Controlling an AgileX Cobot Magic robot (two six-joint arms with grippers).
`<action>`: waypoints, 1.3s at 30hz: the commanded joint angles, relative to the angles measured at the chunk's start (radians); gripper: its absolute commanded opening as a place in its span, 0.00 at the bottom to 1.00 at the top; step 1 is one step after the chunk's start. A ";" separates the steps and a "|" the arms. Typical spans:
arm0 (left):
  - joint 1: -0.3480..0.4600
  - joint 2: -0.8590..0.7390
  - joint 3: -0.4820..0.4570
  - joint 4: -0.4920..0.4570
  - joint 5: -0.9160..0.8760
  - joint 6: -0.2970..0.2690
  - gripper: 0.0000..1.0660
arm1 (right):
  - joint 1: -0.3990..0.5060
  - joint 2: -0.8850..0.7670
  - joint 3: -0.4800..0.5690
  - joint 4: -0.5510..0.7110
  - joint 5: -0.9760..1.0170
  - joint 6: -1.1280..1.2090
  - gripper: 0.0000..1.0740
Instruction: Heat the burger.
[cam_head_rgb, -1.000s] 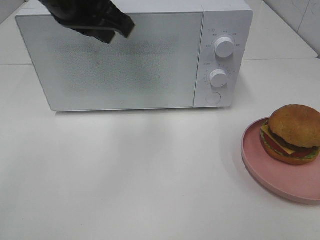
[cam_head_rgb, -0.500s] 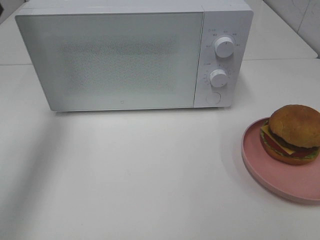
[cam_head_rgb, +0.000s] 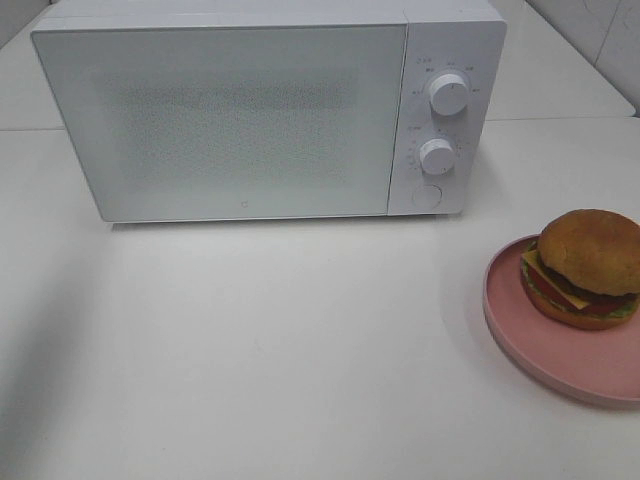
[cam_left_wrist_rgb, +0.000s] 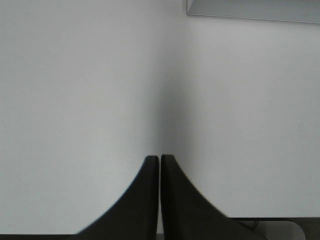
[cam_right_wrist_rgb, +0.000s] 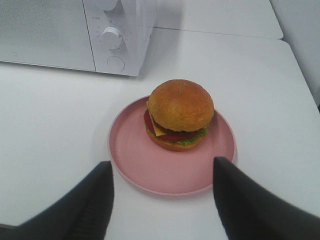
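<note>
Two tools empty: left tool (cam_left_wrist_rgb: 160, 165) shut tight; right tool (cam_right_wrist_rgb: 162, 172) wide open, apparently above burger (cam_right_wrist_rgb: 179, 114).

The microwave (cam_head_rgb: 250, 110) is seen to be cased in smooth white plastic with a slight sheen; its door panel (cam_head_rgb: 225, 120) is given a frosted, finely speckled finish, and its two knobs (cam_head_rgb: 447, 92) are moulded in glossy white. The table (cam_head_rgb: 260, 350) is surfaced matt white and smooth. The plate (cam_right_wrist_rgb: 150, 165) is finished in matt pink. The burger (cam_right_wrist_rgb: 180, 107) bun is rendered golden-brown, lightly dimpled, with a dull gloss. The gripper fingers (cam_right_wrist_rgb: 240, 200) are formed of matt black material.
</note>
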 joint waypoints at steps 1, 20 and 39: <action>0.001 -0.167 0.136 -0.015 -0.032 0.063 0.00 | -0.005 -0.031 0.002 0.000 -0.008 0.005 0.50; 0.001 -0.854 0.615 -0.015 -0.065 0.126 0.00 | -0.005 -0.031 0.002 0.000 -0.008 0.005 0.50; 0.001 -1.118 0.676 -0.059 -0.173 0.218 0.00 | -0.005 -0.031 0.002 0.000 -0.008 0.005 0.50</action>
